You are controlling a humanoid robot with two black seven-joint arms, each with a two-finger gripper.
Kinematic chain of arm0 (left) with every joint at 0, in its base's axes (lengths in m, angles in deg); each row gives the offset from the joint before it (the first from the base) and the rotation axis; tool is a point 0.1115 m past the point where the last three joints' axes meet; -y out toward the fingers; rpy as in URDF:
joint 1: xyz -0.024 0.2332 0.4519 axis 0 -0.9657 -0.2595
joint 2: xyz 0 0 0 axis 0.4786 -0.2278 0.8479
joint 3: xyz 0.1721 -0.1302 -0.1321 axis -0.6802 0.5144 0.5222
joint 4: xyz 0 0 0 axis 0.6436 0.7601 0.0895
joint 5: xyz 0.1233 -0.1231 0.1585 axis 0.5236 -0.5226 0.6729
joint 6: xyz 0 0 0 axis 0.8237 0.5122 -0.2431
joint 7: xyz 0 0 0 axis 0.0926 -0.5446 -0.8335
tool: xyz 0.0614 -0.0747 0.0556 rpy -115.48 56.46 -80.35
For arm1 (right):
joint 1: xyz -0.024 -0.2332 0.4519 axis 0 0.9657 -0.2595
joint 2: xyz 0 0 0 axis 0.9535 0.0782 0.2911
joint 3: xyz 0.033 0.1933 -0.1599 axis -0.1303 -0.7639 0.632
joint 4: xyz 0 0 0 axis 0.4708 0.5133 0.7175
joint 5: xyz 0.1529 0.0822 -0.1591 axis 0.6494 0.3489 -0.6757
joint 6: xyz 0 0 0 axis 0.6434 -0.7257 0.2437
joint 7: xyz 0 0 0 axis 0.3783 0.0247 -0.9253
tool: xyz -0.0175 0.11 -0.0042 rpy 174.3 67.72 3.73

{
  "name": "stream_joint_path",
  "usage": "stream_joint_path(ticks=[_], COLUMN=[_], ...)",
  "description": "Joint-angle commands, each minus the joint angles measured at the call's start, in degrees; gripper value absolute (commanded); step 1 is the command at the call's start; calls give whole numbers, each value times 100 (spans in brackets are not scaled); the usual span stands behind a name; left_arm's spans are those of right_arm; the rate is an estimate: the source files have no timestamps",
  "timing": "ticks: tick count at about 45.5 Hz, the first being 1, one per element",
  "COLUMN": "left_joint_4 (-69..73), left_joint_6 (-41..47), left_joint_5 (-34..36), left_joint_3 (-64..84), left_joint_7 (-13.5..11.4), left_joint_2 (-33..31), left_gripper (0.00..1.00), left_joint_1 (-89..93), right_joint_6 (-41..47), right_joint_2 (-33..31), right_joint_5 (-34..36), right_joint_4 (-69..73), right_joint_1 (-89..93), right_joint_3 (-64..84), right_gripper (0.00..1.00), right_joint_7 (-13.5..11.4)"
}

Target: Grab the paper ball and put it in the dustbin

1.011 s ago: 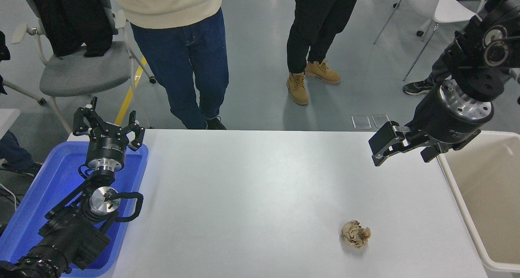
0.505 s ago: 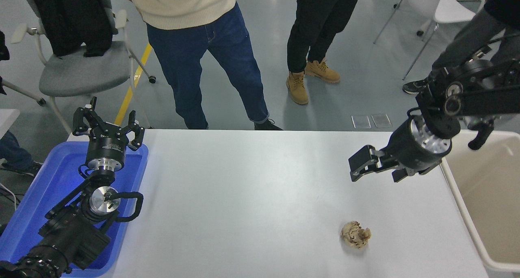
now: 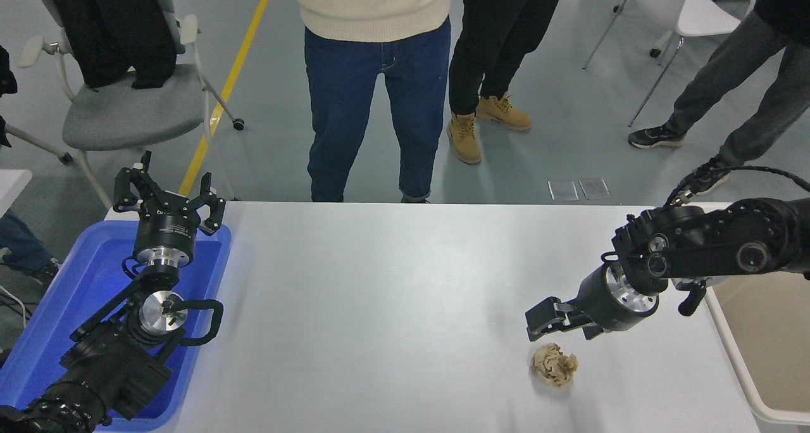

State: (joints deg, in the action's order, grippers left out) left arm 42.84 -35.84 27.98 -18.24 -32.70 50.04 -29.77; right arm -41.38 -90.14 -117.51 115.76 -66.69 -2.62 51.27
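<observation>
The paper ball (image 3: 554, 365), a crumpled tan wad, lies on the white table (image 3: 380, 306) near the front right. My right gripper (image 3: 565, 326) hangs low over the table just behind the ball, reaching in from the right; its fingers stand apart and hold nothing. The dustbin (image 3: 729, 352), cream-beige with a thick rim, stands off the table's right edge, partly hidden behind the right arm. My left gripper (image 3: 168, 191) is parked open over the blue tray at the lower left.
The blue tray (image 3: 57, 306) sits at the table's left end under the left arm. Three people stand at the far side: blue jeans (image 3: 373, 104), black trousers with tan boots (image 3: 487, 53), grey trousers (image 3: 734, 72). A grey chair (image 3: 120, 104) stands at the back left.
My right arm has swung down and toward me, from high at the back right to just behind the paper ball. The person in jeans has stepped to the right. The left arm has not moved.
</observation>
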Motion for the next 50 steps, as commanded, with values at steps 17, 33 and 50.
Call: stream_joint_path(ticks=[17, 33, 50], left_joint_4=[-1, -1, 8], left_joint_6=[0, 0, 0], left_joint_5=[0, 0, 0], left_joint_3=[0, 0, 0], left_joint_7=[-1, -1, -1], left_joint_2=[0, 0, 0], left_gripper=[99, 99, 99], left_joint_1=[0, 0, 0], right_joint_6=[-193, -290, -281], right_joint_2=[466, 677, 695], right_joint_5=[-793, -836, -863], right_joint_4=[-1172, -1612, -1779], right_joint_1=[1365, 1743, 1928], right_joint_3=[-577, -656, -612], right_gripper=[100, 100, 44], right_joint_7=[21, 21, 240])
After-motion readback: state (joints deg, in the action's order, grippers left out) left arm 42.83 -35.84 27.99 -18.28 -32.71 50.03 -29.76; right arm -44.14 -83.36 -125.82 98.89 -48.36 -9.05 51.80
